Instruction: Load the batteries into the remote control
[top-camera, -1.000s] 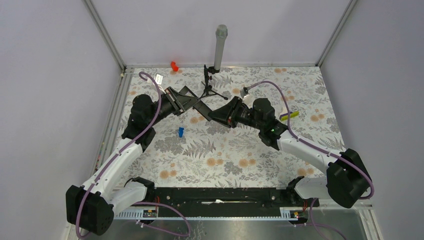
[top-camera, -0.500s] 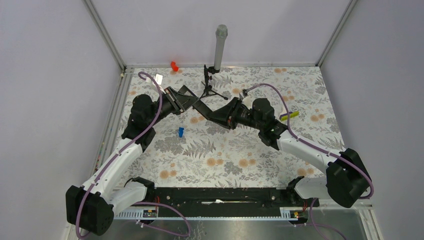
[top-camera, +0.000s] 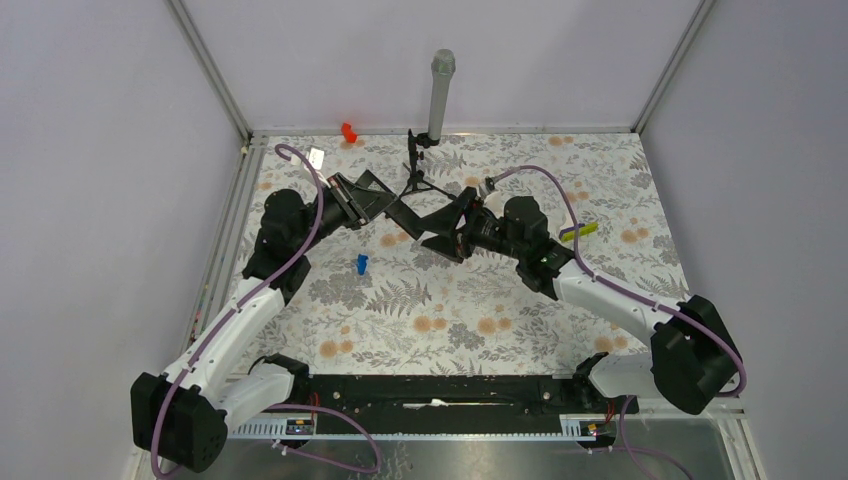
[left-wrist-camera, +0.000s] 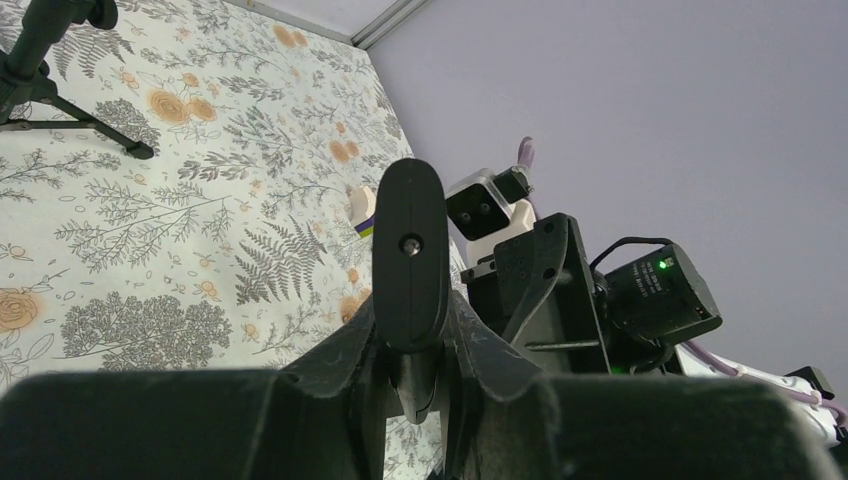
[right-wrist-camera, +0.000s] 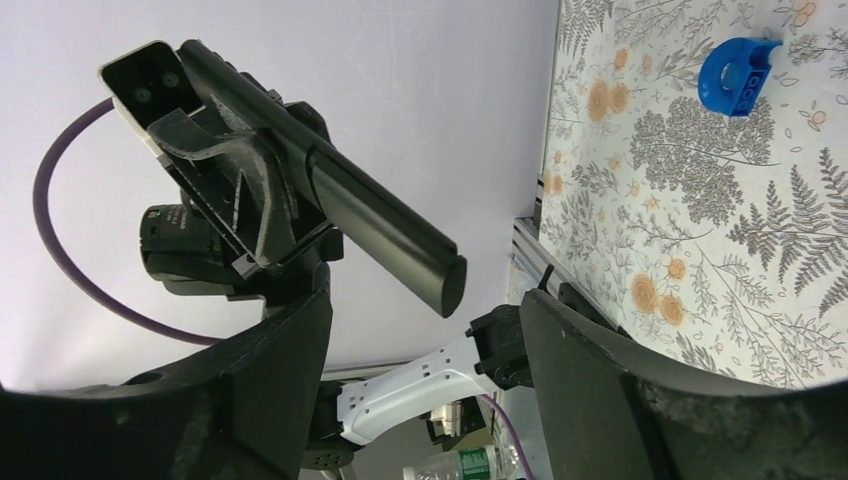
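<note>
A floral-printed worktop (top-camera: 450, 310) carries a few loose items. A small blue piece (top-camera: 361, 263) lies left of centre, well apart from everything else; the right wrist view shows it as a short blue part with a round hole. A yellow-green flat stick (top-camera: 580, 230) lies towards the right edge. A black tripod stand (top-camera: 418, 175) stands near the middle of the far edge, holding an upright grey cylinder (top-camera: 439, 95). A small white camera housing sits on the left gripper.

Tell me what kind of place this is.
Probably a robotics test cell: plain lilac walls in a metal frame, a table with a floral cover, and a left arm and a right arm bolted at its near edge.
</note>
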